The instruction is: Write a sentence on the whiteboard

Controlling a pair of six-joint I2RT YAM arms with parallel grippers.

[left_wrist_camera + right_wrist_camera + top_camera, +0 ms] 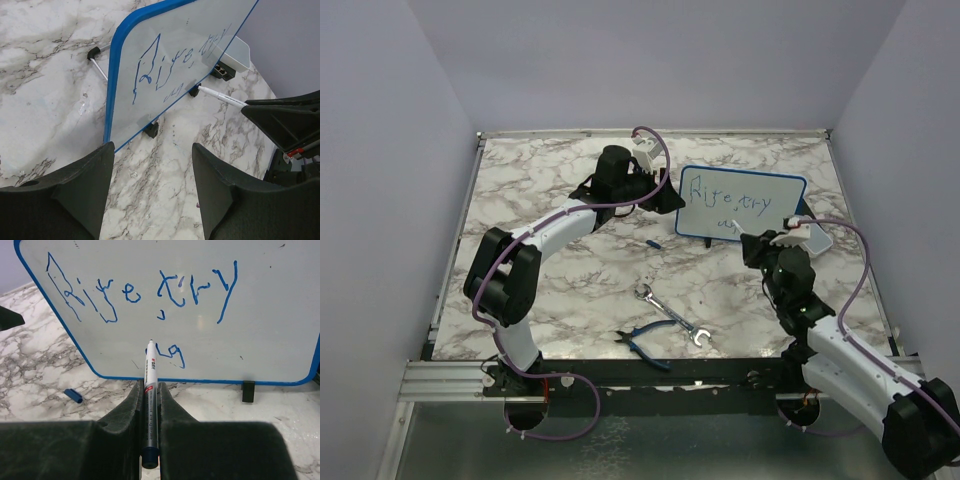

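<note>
The blue-framed whiteboard stands tilted on small black feet at the back right of the table, also in the left wrist view and right wrist view. The sentence is blue scrawl, roughly "Rite, try" with "ug" below. My right gripper is shut on a white marker; its tip is held off the board, in front of the lower scrawl. It also shows in the top view. My left gripper is open and empty beside the board's left edge, seen from above.
A blue marker cap lies on the marble table in front of the board, also in the right wrist view. A wrench and blue-handled pliers lie near the front edge. A white tray sits to the right of the board.
</note>
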